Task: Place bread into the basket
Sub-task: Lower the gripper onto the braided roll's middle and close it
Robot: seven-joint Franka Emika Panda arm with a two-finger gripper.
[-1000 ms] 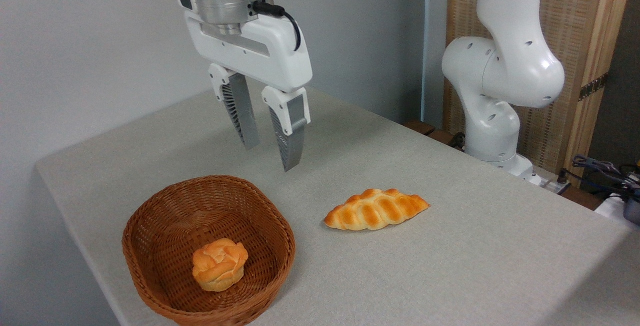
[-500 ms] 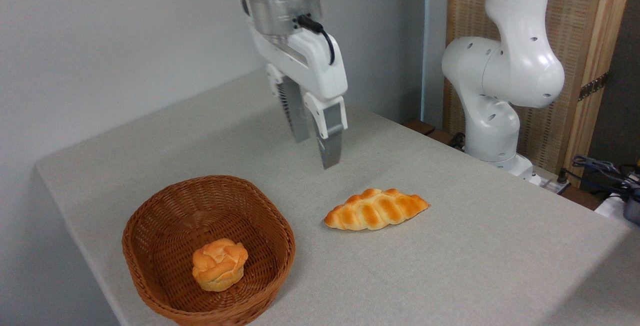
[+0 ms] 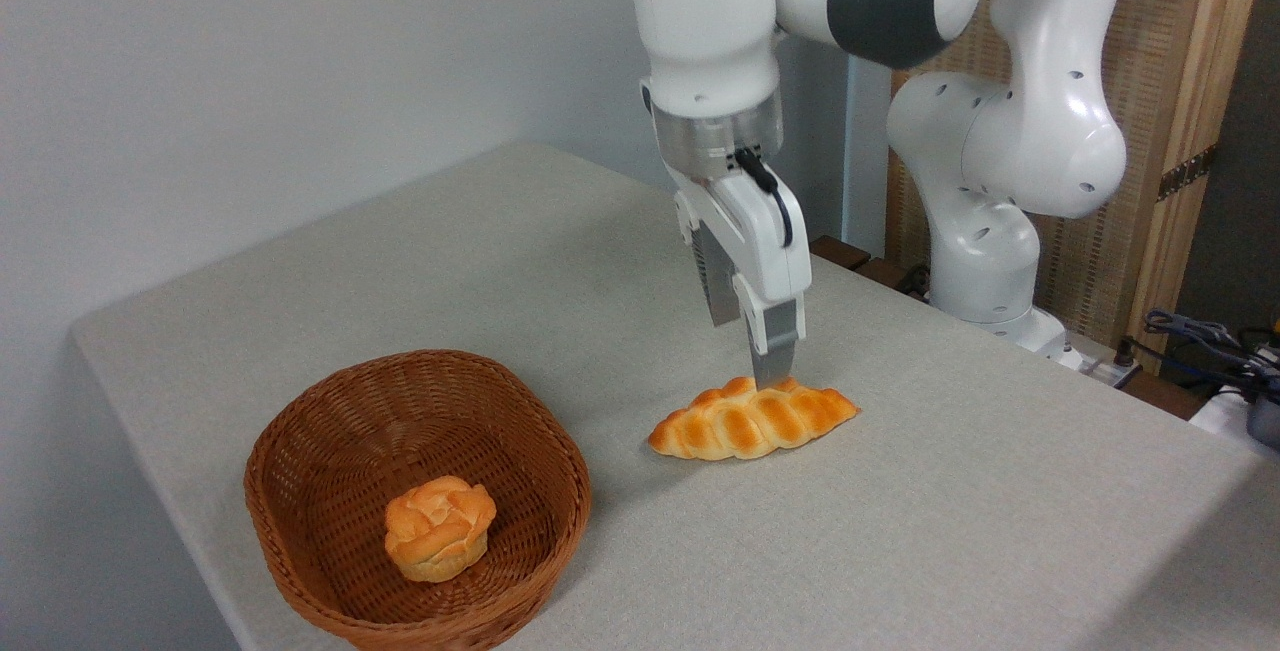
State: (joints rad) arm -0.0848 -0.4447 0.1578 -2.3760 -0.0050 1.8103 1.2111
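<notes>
**Gripper just over the long bread**

The bread [image 3: 752, 418] lies flat on the table [image 3: 950, 531], at about 3 o'clock from the basket [image 3: 300, 441] and near it, but not touching. A small round bun [image 3: 440, 527] sits inside the basket.

The bread looks light and soft, so I think a hard squeeze could squash it. Its skin looks smooth and a bit shiny, so it might slip. The ends are thin and pointy. The fat middle looks like the best place to hold it, with one finger on each long side.

The gripper [image 3: 762, 371] hangs right above the back edge of the bread. It is spread wide open, though one finger stands partly in front of the other. I cannot tell if the tip touches the bread. The far side of the bread is hidden.
</notes>
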